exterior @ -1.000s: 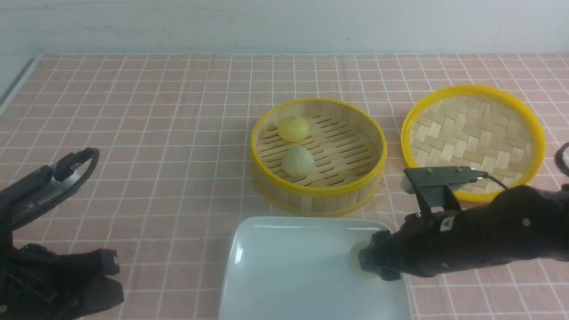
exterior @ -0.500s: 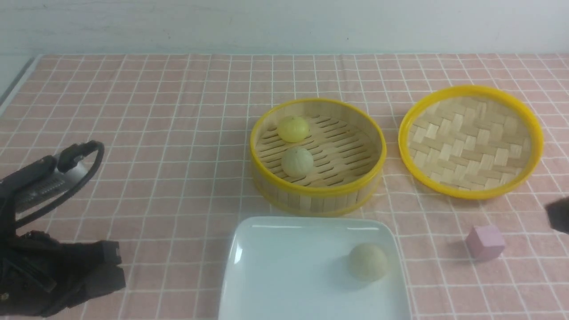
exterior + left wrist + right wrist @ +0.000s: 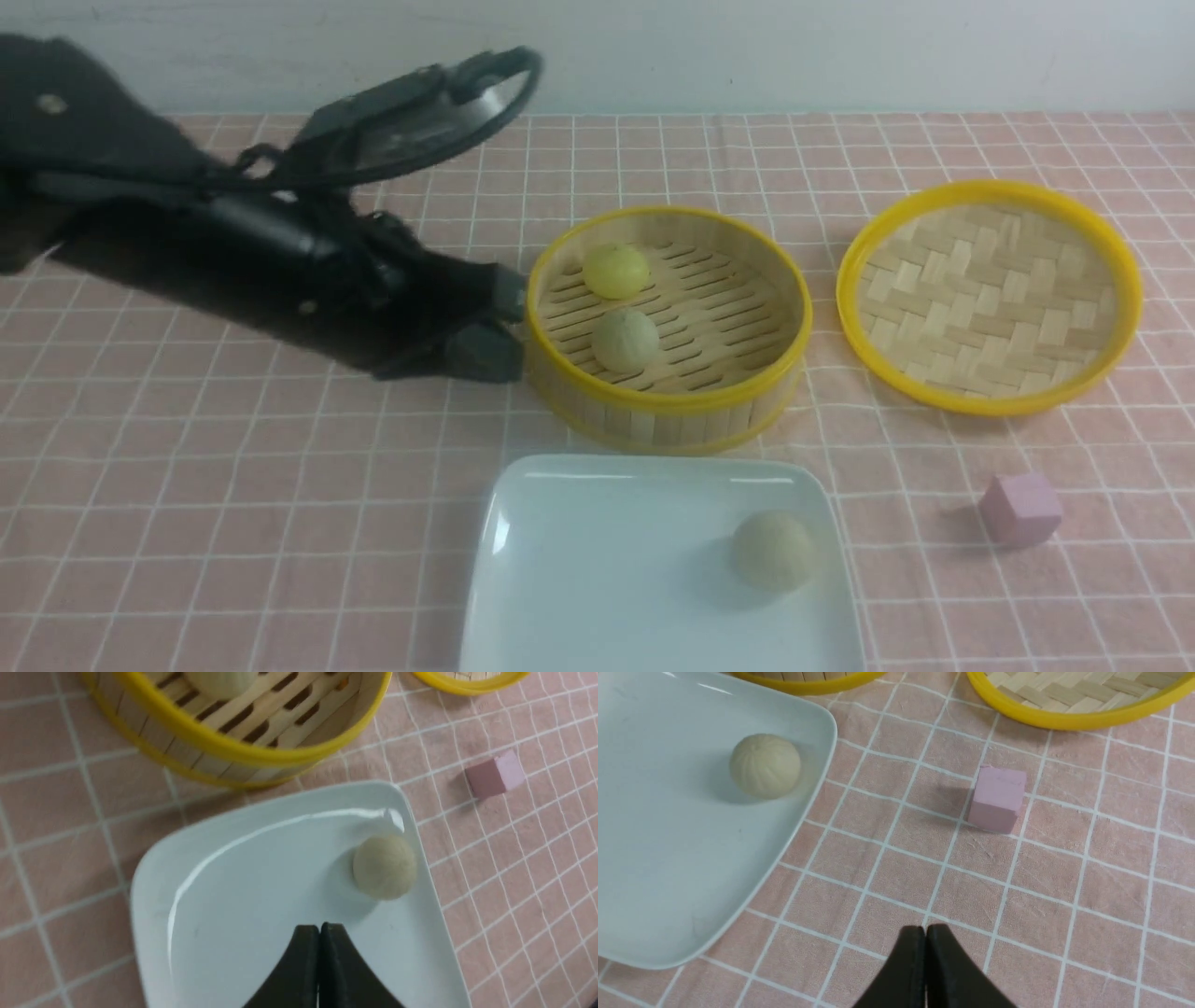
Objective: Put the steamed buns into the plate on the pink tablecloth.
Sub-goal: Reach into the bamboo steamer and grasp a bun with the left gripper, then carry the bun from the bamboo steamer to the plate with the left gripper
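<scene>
Pink tablecloth point(image 3: 280, 448), 2 steamed buns point(image 3: 625, 339) sitting in the basket point(image 3: 667, 406); left hand point(image 3: 319, 927) is pinched closed just beside it, might shove the rim.

From the robot's side of the plate point(image 3: 607, 579), the front camera looks forward and down over the whole cloth point(image 3: 280, 467), as far as the wall point(image 3: 747, 56) behind the plate. The left wrist camera hangs close over the plate, tilted toward the basket point(image 3: 280, 756) just beyond it. The right wrist camera hovers close over the cloth to the plate's right, near the cube point(image 3: 997, 798). All three views share the plate's right side, the bun point(image 3: 765, 765) on it and the cube.
</scene>
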Controlling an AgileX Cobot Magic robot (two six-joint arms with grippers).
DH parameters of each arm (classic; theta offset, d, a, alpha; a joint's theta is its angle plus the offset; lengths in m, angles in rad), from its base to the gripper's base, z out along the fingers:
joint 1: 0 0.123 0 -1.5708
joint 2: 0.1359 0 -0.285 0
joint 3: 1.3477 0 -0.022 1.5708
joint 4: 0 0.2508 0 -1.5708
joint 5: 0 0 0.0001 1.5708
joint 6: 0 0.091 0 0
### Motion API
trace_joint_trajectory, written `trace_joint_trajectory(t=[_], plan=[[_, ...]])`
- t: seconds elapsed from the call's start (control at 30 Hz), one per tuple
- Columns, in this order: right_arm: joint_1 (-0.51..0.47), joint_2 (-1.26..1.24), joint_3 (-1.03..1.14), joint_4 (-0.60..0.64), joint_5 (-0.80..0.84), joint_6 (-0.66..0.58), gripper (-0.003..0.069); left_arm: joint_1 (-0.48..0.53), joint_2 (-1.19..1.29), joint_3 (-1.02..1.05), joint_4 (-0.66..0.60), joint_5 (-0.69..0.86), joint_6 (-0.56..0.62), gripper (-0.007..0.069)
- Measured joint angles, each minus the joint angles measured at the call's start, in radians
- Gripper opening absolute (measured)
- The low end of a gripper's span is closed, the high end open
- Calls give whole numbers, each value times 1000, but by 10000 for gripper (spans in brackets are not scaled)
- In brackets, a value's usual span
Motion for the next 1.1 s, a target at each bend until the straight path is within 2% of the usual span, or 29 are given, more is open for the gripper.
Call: trace_joint_trajectory(t=[0.03, 0.13, 0.3, 0.47, 0.63, 0.73, 0.8, 1.1], plan=[[0, 0, 1, 0, 0, 0, -10, -5, 10, -19, 7, -4, -14, 46], [0, 0, 1, 0, -17, 0, -7, -74, 193, -181, 147, -21, -135, 139], [0, 0, 1, -1, -44, 0, -1, -114, 412, -393, 361, -24, -245, 280], [0, 0, 1, -1, -47, 0, 3, -119, 550, -517, 435, -24, -294, 325], [0, 0, 1, -1, -49, 0, 8, -120, 636, -559, 445, -25, -302, 278], [0, 0, 1, -1, -49, 0, 12, -125, 646, -569, 448, 2, -303, 98], [0, 0, 1, -1, -49, 0, 15, -130, 628, -585, 448, 35, -303, 41], [0, 0, 1, -1, -49, 0, 26, -143, 365, -659, 459, 253, -256, 22]])
